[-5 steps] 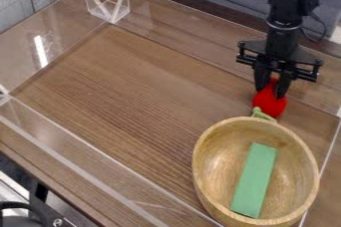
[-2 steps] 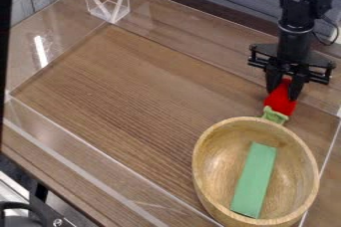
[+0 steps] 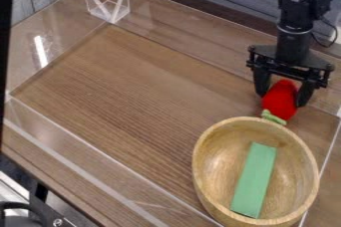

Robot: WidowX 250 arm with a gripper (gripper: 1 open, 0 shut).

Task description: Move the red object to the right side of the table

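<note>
The pincer [image 3: 292, 88] points straight down with its two fingers spread wide on either side of the red object [image 3: 280, 100], which sits low between them at the worktop's [image 3: 147, 82] 3 o'clock edge, just past the wooden bowl's [image 3: 210, 161] 12 o'clock rim.

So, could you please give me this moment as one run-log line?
claw: open, pointing down | red object: on table, right side, between claw fingers, beside wooden bowl | green block: in bowl

Pincer [image 3: 289, 88] jaws now spread wide, were clamped before; red strawberry toy [image 3: 278, 99] sits loose between them, shifted right.
</note>
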